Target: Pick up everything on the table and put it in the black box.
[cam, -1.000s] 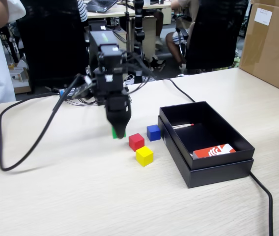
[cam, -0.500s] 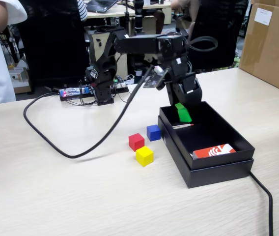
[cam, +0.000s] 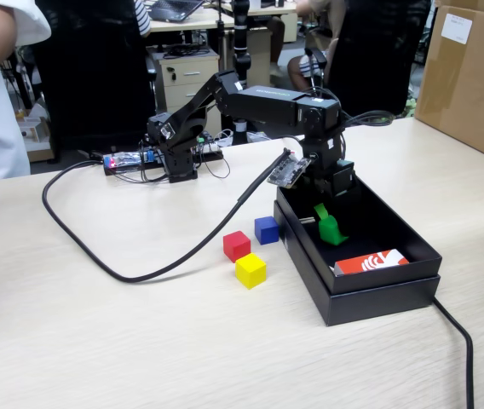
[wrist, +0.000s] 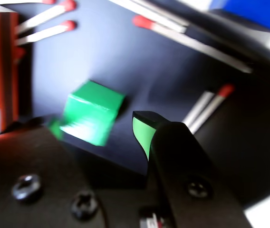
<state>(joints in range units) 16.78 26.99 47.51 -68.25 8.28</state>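
Pincer [wrist: 101,126] spread wide, green cube [wrist: 91,117] loose in the box [cam: 395,285]; rising carelessly, a jaw could catch the cube and flick it out

The tabletop [cam: 97,341] is pale wood grain with a smooth, matt finish. The black box [cam: 378,294] looks like matt cardboard. The green cube [wrist: 90,111] has smooth, solid-coloured faces with a slight sheen. The fingers [wrist: 173,137] look like matt black plastic, one edged with green padding.
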